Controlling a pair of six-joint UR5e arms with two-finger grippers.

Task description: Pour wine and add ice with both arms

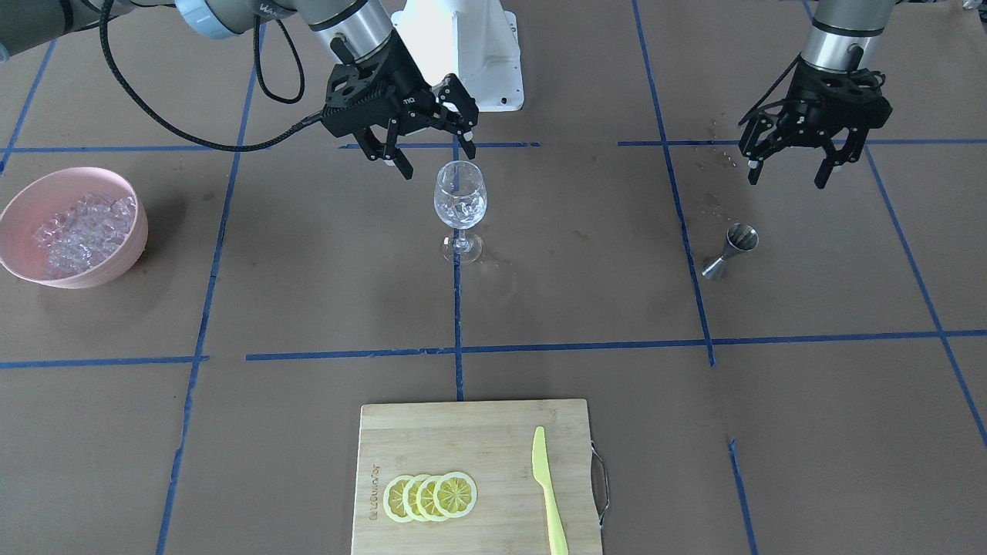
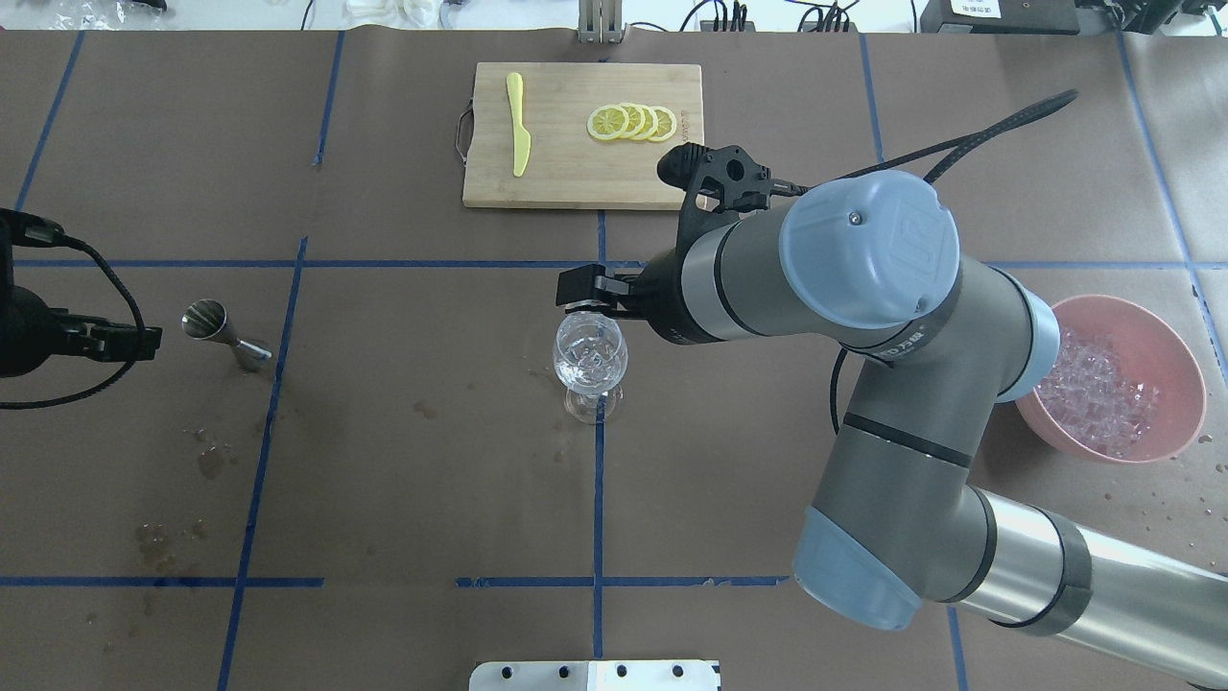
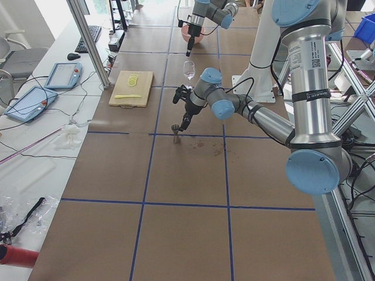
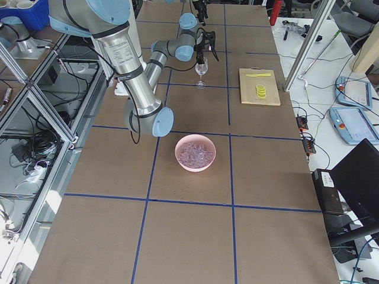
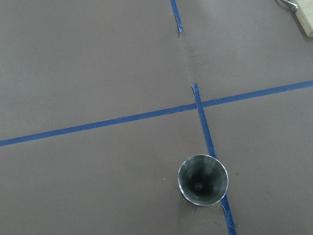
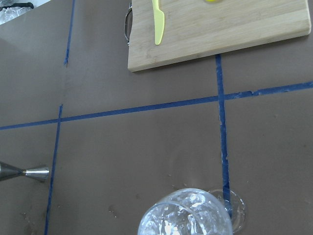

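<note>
Overhead exterior, glass [image 2: 589,405] upright w/ ice [image 2: 586,355]

The table [image 2: 403,480] lay under brown paper gridded with blue tape lines [image 2: 432,264], flanked by aluminium posts [image 3: 88,40] and a white side bench [image 3: 35,146] carrying teach pendants [image 3: 61,75], in bright, even light.

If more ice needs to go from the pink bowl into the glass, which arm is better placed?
The right arm, probably. The right gripper hangs open just above the glass, and the bowl of ice sits on that side. The left gripper hovers near the metal measuring cup at the opposite end.
</note>
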